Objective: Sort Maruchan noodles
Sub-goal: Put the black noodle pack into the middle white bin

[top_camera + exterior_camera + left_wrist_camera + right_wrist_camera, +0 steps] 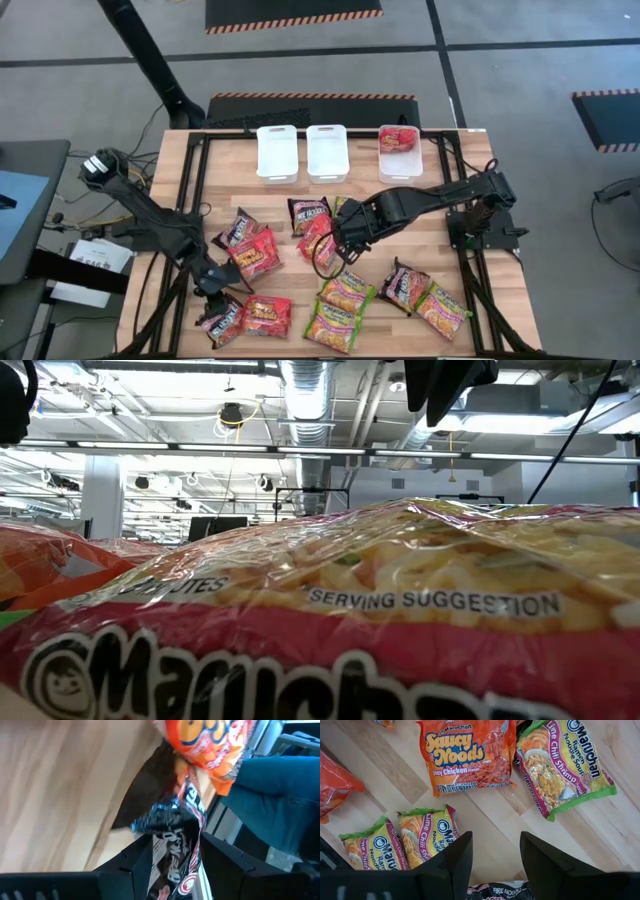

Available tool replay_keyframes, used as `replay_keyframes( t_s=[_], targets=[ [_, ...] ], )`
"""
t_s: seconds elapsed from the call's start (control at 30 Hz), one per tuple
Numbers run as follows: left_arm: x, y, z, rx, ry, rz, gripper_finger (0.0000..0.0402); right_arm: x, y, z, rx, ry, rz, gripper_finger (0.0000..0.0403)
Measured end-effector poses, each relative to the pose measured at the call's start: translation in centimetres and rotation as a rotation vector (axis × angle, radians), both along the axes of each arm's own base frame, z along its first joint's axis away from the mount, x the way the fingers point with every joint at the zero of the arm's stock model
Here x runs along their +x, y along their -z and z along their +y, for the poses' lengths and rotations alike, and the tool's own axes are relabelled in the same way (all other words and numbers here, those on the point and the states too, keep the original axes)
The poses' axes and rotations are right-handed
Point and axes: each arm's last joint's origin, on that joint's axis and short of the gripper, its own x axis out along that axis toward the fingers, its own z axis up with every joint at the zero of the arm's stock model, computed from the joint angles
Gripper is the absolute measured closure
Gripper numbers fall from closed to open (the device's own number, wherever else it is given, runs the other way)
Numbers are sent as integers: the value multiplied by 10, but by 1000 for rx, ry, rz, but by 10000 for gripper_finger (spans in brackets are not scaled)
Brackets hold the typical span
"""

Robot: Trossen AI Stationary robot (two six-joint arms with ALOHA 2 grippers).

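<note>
Near the table's (180, 160) front-left corner, the left gripper (213, 287) is part open over a crinkly dark packet (172, 845); the right gripper (335, 243) hangs open mid-table.

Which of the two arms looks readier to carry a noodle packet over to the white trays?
The left, probably. Its end effector is already part open over a dark packet near the table's front-left corner. The right end effector hangs open over bare wood among the packets, holding nothing, though it sits closer to the trays.

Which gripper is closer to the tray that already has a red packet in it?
The right gripper. It hangs over the packets mid-table, below that tray in the high view. The left gripper, part open over a dark packet, is at the near-left corner, much farther away.
</note>
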Motion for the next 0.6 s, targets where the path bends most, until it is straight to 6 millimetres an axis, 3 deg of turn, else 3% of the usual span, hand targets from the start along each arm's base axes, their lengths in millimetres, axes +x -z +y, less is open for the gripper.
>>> replay_keyframes(
  t_s=[0.43,0.6],
  targets=[
    [14,24,-15,-18,7,68,255,0,0,0,-1,-1,2,216],
    [15,21,-16,-40,42,30,293,0,0,0,-1,-1,1,216]
  ],
)
